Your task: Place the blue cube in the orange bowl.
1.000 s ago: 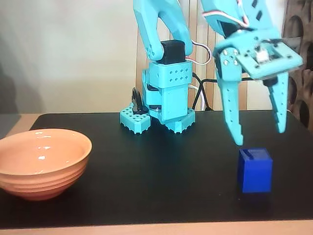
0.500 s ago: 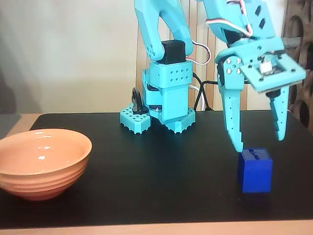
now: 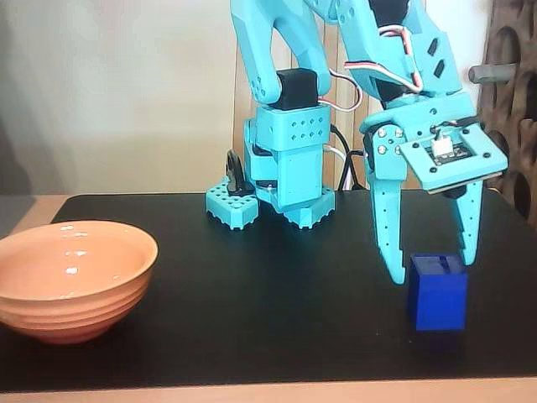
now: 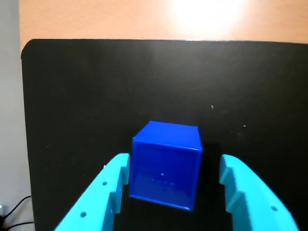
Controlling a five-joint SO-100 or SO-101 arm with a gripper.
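Right now the claw (image 3: 428, 273) hangs over the blue cube (image 3: 437, 293) at the right end of the black bench (image 3: 277, 302), fingers pointing down and spread wider than the cube. It holds nothing. In the fixed view the left finger tip reaches down beside the cube's upper left edge, while the right finger tip sits by the cube's top right corner, apparently a little behind it. The wrist view shows the cube (image 4: 165, 166) resting on the bench between the two turquoise fingers (image 4: 103, 192), the left one just beside its face and the right one a little apart; I cannot tell whether the left one touches.

The orange bowl (image 3: 74, 277) stands empty at the far left of the fixed view, well apart from the cube, with the arm's base (image 3: 277, 180) behind and between them.

To my eye this is the approach to the grasp. The next move calls for sinking lower so the fingers straddle the cube's sides, then closing squarely before lifting and swinging left to the bowl.

No brand, label or readable writing shows on anything; only a small circuit board on the claw's plate.
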